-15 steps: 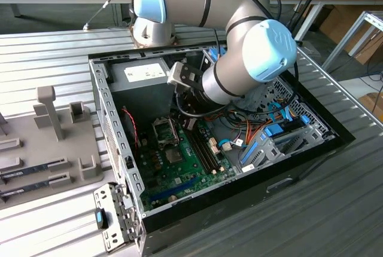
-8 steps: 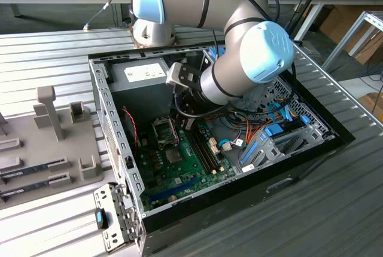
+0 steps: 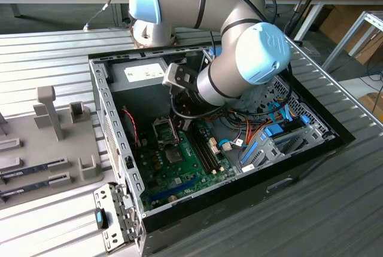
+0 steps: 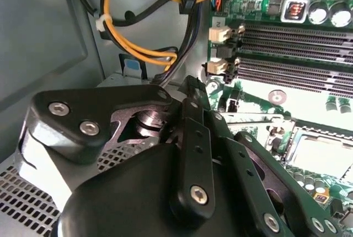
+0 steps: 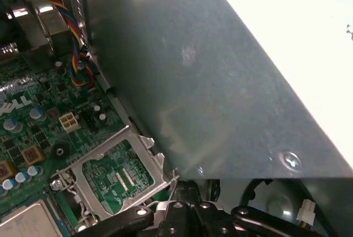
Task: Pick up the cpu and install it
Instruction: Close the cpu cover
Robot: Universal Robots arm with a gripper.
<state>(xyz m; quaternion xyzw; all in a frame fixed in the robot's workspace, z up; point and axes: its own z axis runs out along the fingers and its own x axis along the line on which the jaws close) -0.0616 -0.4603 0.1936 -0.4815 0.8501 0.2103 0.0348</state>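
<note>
one step: seating | cpu (image 4: 322, 157) apparently socketed, lower right, second wrist view | claw (image 4: 190, 138) beside it, grip empty | next: keep clear of raised socket frame (image 5: 113, 176)

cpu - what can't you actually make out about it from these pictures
- cpu: in the first wrist view a silver-grey plate, likely it, is cut off by the picture's edge; seated or not, cannot tell.
- socket: washed out by glare in the second wrist view; too small in the exterior view.
- gripper: shut and empty, so the cpu is not in it.
</note>
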